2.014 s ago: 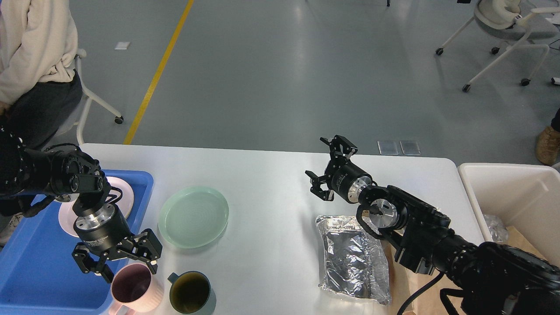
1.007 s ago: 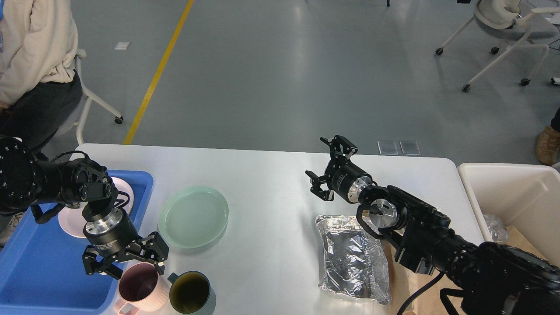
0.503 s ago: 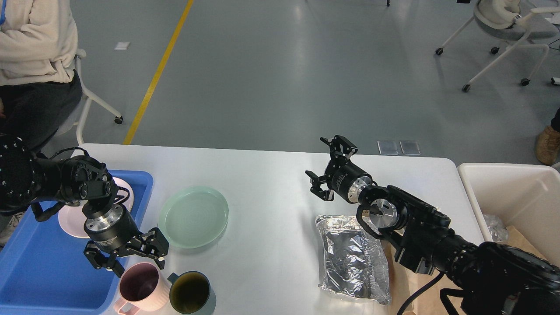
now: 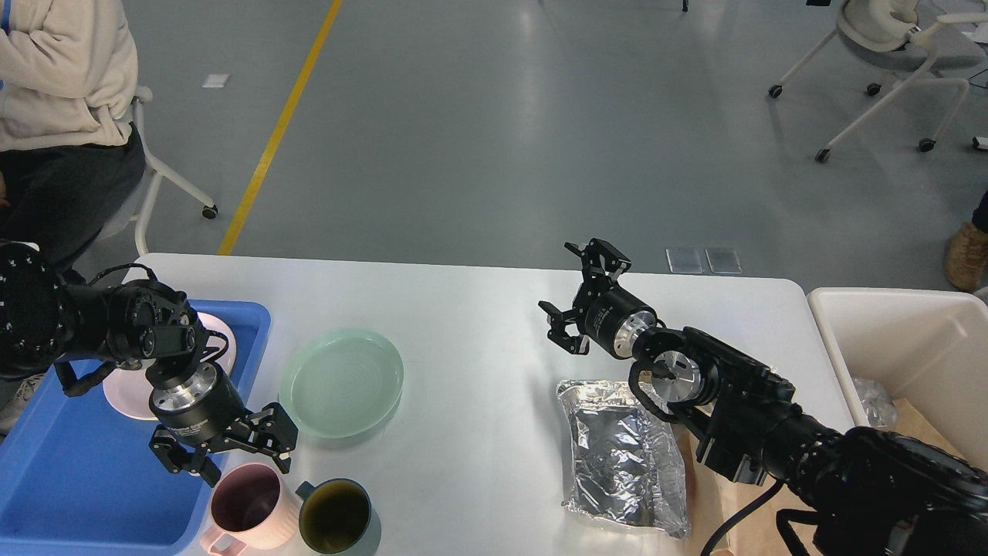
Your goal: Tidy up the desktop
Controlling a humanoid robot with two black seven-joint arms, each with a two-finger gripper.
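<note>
Our left hand (image 4: 224,455) hovers fingers spread just above the pink mug (image 4: 247,500), at the blue tray's (image 4: 54,479) right edge, gripping nothing. Dark green mug (image 4: 337,516) sits just beside the pink one. Pale green plate (image 4: 342,382) on the white tabletop (image 4: 463,324), pink plate (image 4: 123,390) in the tray. Our right hand (image 4: 575,297) is spread too, empty, raised over mid-tabletop. Foil bag (image 4: 621,455) lies under our right arm. Cream bin (image 4: 903,340) stands off the tabletop's right end.
</note>
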